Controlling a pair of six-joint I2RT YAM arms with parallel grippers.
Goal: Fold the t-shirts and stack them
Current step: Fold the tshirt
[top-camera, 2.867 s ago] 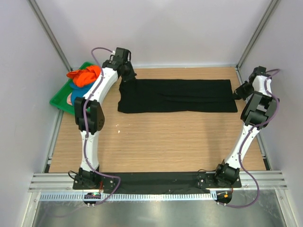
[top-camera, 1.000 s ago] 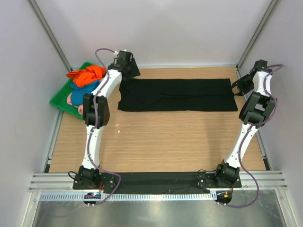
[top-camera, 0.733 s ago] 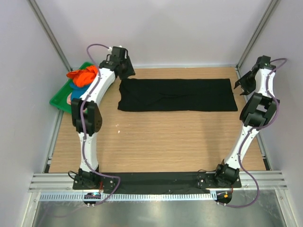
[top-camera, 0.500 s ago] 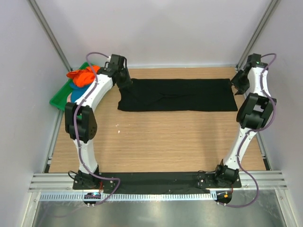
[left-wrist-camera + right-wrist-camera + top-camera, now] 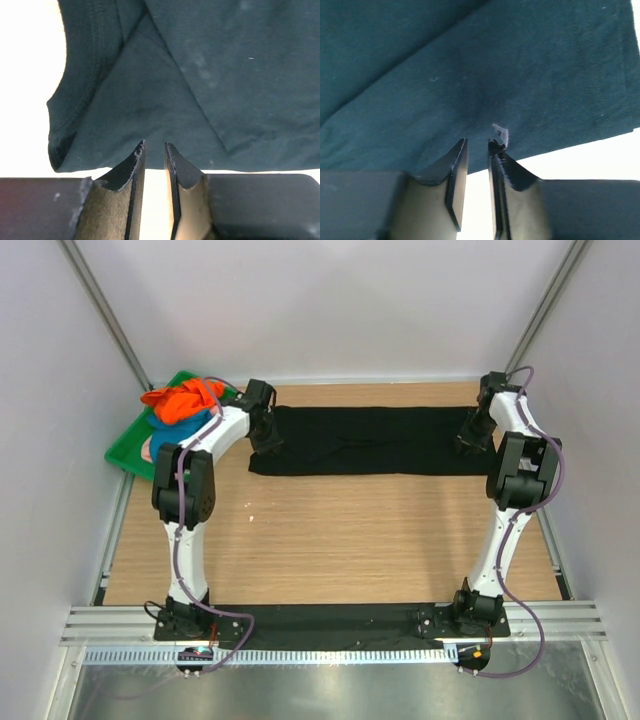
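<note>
The large black t-shirt [image 5: 375,440] lies flat as a long folded strip across the far part of the table. My left gripper [image 5: 265,432] is low over its left end. In the left wrist view the gripper [image 5: 154,145] stands with jaws a narrow gap apart and nothing between them, at the cloth's [image 5: 200,75] near edge. My right gripper [image 5: 470,438] is over the right end. In the right wrist view it [image 5: 477,142] is also narrowly open and empty above the cloth [image 5: 470,65]. A tiny pale mark [image 5: 500,134] shows by one fingertip.
A green tray [image 5: 125,455] at the far left holds an orange t-shirt [image 5: 185,400] on top of a blue one [image 5: 165,435], with a bit of pink beneath. Bare wooden table [image 5: 350,540] lies in front of the black shirt. Walls stand close on both sides.
The left gripper has come down over the black shirt's left end, and the right one has swung in from beyond the shirt over its right end. The shirt has not moved.
</note>
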